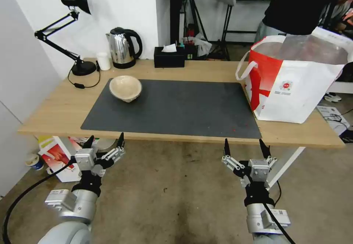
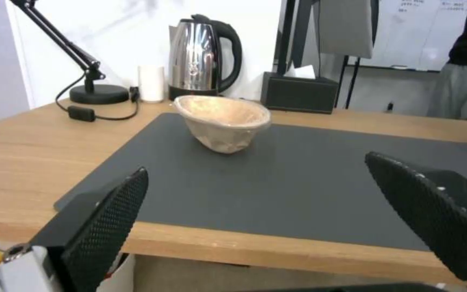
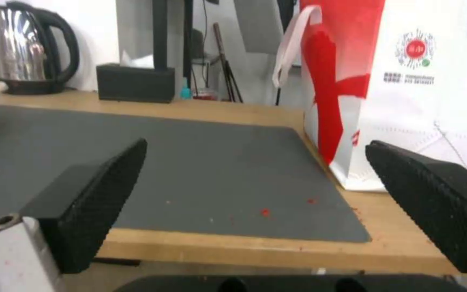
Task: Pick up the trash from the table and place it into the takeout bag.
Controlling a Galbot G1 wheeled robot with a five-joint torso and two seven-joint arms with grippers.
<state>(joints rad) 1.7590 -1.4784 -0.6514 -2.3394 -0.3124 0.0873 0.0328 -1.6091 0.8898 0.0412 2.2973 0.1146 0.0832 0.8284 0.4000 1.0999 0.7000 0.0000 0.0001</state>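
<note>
The large white-and-red takeout bag [image 1: 294,85] is cut off at the head view's right edge (its inside unreadable). Both the left gripper [image 1: 104,141] and right gripper [image 1: 244,145] hold their fingers wide apart, empty, before the light-wood counter [image 1: 55,111].

Open mat [image 1: 184,108] centre, unobstructed from near edge. Obstacles: pulp bowl [image 1: 125,88] at 10 o'clock; takeout bag [image 1: 294,85] at 3 o'clock; kettle [image 1: 123,48], tissue box [image 1: 169,57] at 12 o'clock.
</note>
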